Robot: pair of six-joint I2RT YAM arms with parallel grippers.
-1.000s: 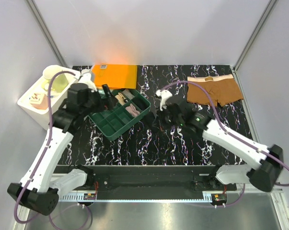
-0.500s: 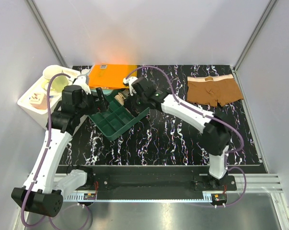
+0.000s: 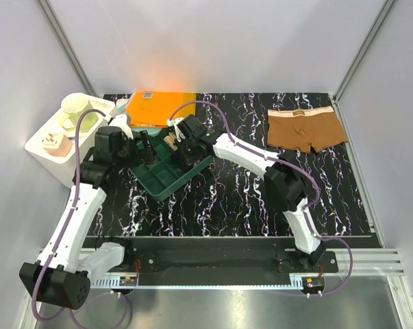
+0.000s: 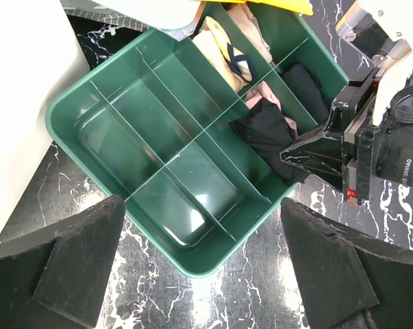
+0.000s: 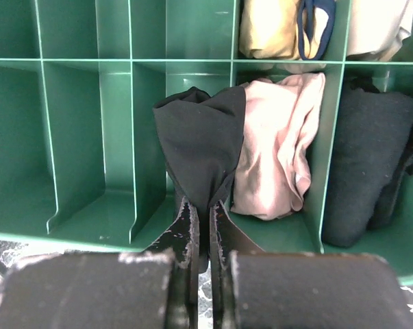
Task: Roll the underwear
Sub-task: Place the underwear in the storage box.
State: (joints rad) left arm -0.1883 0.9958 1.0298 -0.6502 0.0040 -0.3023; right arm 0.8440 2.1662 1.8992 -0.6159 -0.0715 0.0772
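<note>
The black underwear (image 5: 203,140) is bunched up and hangs into a middle compartment of the green divided tray (image 5: 76,62). My right gripper (image 5: 205,212) is shut on its lower edge. From the left wrist view the same black underwear (image 4: 268,133) shows beside the right gripper (image 4: 309,157). My left gripper (image 4: 206,274) hovers open over the tray's left end (image 4: 192,264) with nothing between its fingers. The brown underwear (image 3: 305,130), with its pale waistband, lies flat at the table's back right. From above, the right gripper (image 3: 181,152) and the left gripper (image 3: 148,145) both sit over the tray (image 3: 158,184).
A pink rolled cloth (image 5: 278,151), a dark roll (image 5: 370,164) and a beige item (image 5: 271,27) fill neighbouring compartments. An orange box (image 3: 161,108) lies behind the tray. A white bin (image 3: 42,147) holding a cup stands off the table's left edge.
My right arm has swung left from the middle of the table to above the tray, carrying the black underwear. The left arm has shifted only slightly.
</note>
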